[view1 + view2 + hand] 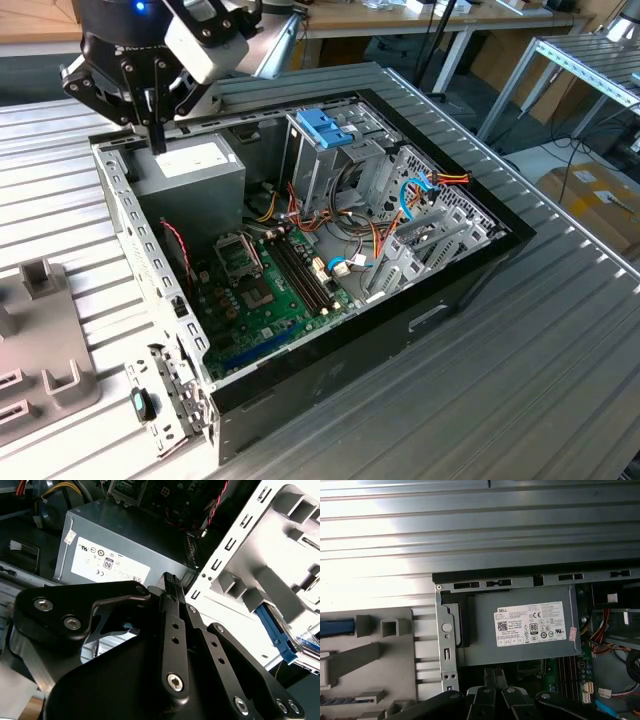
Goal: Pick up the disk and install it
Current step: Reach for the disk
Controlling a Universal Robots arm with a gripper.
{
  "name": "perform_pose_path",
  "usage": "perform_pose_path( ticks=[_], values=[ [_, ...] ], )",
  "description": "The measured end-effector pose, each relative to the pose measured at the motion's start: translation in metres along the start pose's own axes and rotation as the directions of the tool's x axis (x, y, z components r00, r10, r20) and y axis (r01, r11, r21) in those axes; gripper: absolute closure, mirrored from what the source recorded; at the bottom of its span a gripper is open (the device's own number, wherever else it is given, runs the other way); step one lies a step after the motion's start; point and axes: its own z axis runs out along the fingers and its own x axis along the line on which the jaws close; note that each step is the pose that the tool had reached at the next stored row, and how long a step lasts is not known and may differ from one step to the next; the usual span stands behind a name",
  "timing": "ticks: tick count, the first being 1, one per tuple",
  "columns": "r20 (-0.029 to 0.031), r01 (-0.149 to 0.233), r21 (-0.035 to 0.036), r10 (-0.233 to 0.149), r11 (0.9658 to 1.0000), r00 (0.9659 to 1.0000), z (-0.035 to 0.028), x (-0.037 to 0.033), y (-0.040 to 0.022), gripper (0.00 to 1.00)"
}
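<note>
My gripper (157,138) hangs over the far corner of the open computer case (452,300) at the exterior view's left. It is just above the grey power supply (190,175). Both wrist views show its black fingers pressed together, holding nothing: gripper (171,579), gripper (495,674). The disk lies outside the case in a grey holder (375,652). Of the disk I see little more than a bright blue side rail in both wrist views: disk (274,629), disk (335,627). The gripper is apart from it.
Inside the case are a green motherboard (265,290), bundles of coloured cables (385,235) and a tall metal drive cage topped by a blue latch (322,125). The case stands on a ribbed metal table (540,360). The grey holder (40,345) lies at the exterior view's left.
</note>
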Motion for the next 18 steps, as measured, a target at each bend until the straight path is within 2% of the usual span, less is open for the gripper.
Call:
perform_pose_path(
  ticks=[18],
  values=[
    [0.0000, 0.000, -0.0001, 0.000, 1.0000, 1.0000, -0.0004, 0.0170, -0.0013, 0.89]
  ],
)
